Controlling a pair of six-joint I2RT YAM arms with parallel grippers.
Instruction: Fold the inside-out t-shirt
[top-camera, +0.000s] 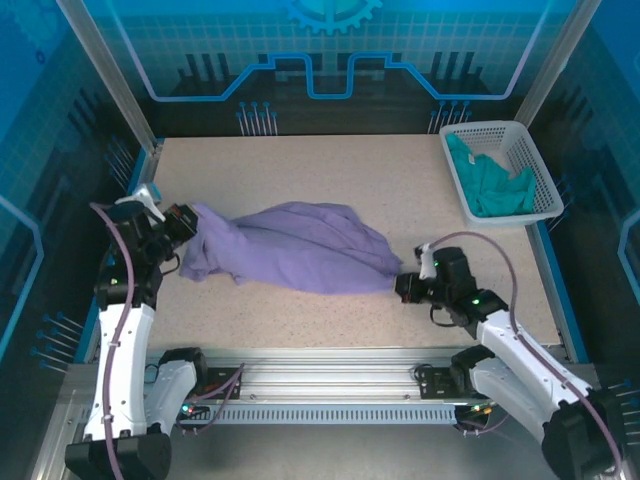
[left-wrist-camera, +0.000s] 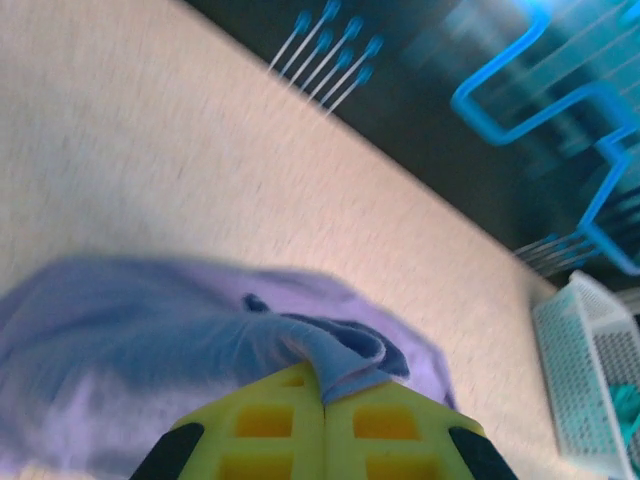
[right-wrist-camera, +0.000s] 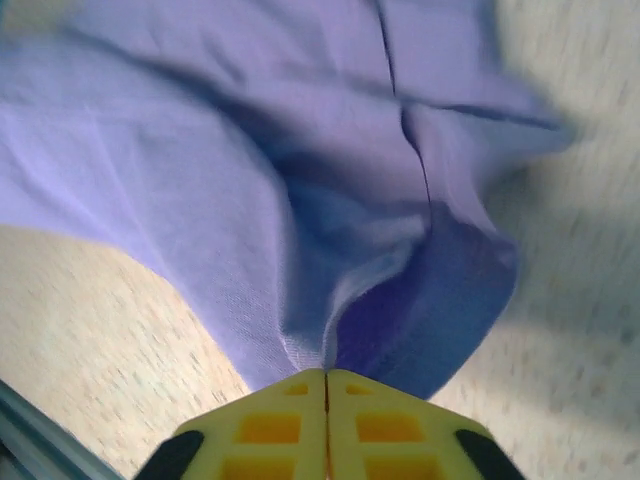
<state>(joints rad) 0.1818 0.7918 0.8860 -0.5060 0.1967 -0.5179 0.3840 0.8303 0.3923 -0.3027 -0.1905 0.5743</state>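
The lavender-purple inside-out t-shirt (top-camera: 290, 247) lies bunched and stretched across the table between both arms. My left gripper (top-camera: 186, 224) is shut on its left end; in the left wrist view a fold of the t-shirt (left-wrist-camera: 330, 352) comes out from between the yellow fingers (left-wrist-camera: 270, 425). My right gripper (top-camera: 403, 287) pinches the right end. In the right wrist view the yellow jaws stand together with the t-shirt (right-wrist-camera: 300, 200) gathered into the slit at the gripper (right-wrist-camera: 327, 374). A seam runs down the cloth there.
A white basket (top-camera: 540, 170) at the back right holds a teal-green garment (top-camera: 490, 185). The same basket (left-wrist-camera: 590, 370) shows at the right edge of the left wrist view. Bare speckled tabletop (top-camera: 300, 170) stretches behind the shirt.
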